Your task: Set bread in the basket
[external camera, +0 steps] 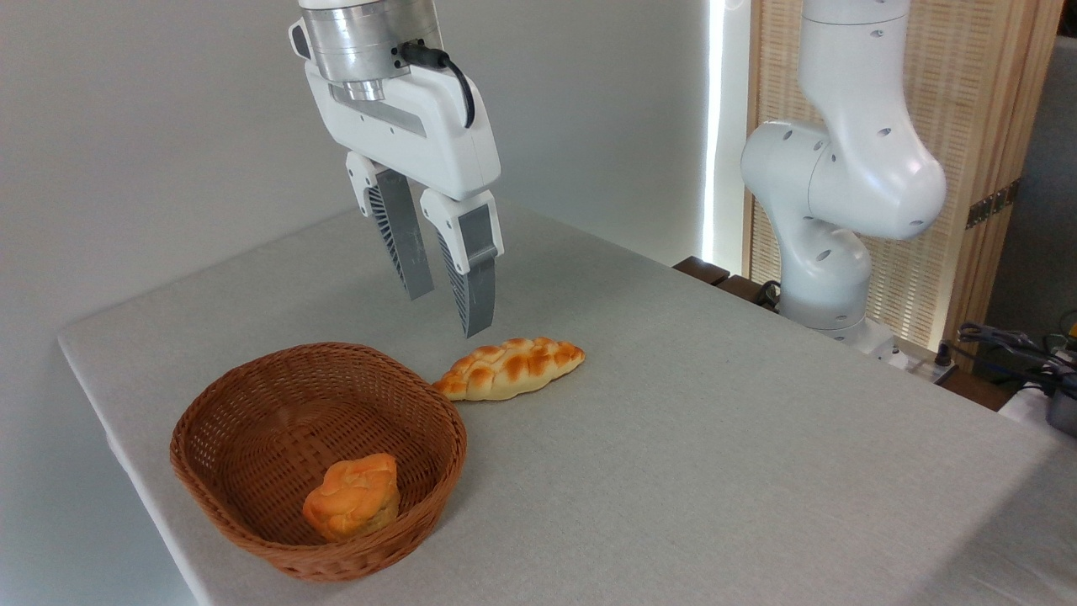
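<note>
The bread [510, 369], a long braided golden loaf with orange-brown bumps, lies flat on the grey table just right of the basket, its left tip close to the rim. The reddish-brown wicker basket [252, 404] sits near the table's front left corner. My gripper [448, 313] hangs in the air above the loaf's left end, apart from it. Its two grey fingers are spread, and nothing is between them.
A small chunky orange bun [352, 497] rests inside the basket at its front. The white arm base [829, 210] stands at the table's far right edge, with cables [1010, 341] beyond it. The table's left edge runs close to the basket.
</note>
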Robot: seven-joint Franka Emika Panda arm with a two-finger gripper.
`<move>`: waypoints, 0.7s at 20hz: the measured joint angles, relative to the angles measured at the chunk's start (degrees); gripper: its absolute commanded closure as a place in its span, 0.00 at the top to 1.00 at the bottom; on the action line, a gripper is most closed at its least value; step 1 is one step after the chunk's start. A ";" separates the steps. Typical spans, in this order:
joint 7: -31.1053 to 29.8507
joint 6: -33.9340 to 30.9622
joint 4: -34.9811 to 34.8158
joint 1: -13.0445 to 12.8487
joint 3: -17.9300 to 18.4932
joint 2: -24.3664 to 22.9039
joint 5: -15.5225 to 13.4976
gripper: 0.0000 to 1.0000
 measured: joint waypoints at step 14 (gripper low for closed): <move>0.00 -0.02 -6.61 -0.60 -0.04 -2.51 -3.49 1.00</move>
